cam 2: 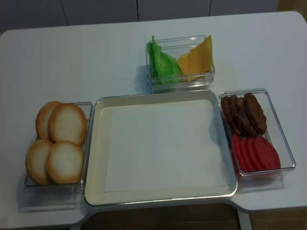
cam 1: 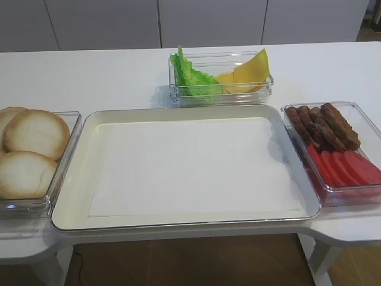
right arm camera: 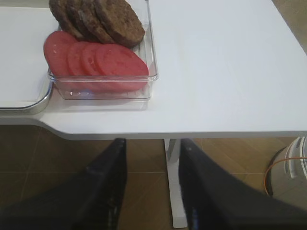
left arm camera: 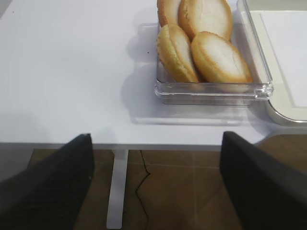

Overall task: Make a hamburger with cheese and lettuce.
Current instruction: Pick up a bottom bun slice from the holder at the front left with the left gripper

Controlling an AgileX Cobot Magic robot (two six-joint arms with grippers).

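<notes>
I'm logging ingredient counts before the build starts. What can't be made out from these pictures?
- Cheese: both high views show the slices overlapping, so no count.
- Lettuce: bunched, leaves inseparable.
- Meat patties: right wrist view's top edge cuts them off.
- Buns: left wrist view crops the far pair.
- Left tool and right tool: fingertips blurred in the wrist views; absent from both high views.

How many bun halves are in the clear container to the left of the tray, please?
4: two at the back, bun half and bun half, and two at the front, bun half and bun half. They overlap, so another could be hidden.
</notes>
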